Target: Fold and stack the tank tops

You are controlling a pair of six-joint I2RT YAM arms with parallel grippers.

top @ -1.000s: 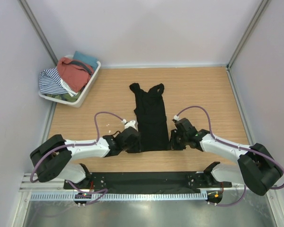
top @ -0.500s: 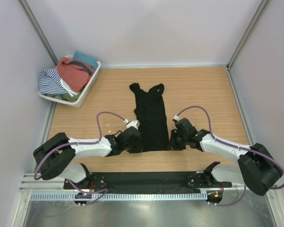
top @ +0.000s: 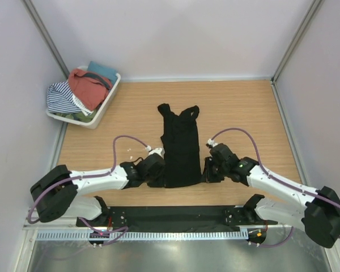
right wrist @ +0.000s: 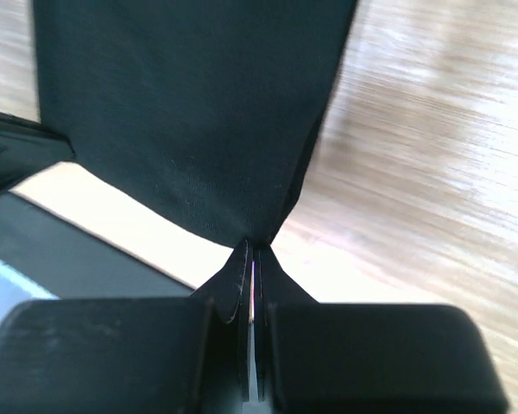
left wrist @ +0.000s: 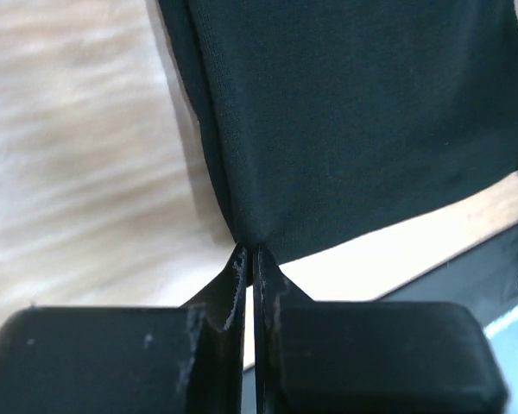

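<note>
Pinched shut with left gripper (top: 160, 181) on near-left hem corner of black tank top (top: 180, 148), with right gripper (top: 204, 176) on near-right corner; spread on table (top: 243, 113), long axis near-to-far, straps far; likely carrying hem far toward straps.

Pale walls (top: 175, 34) enclose a wooden table (top: 243, 107) under even light
</note>
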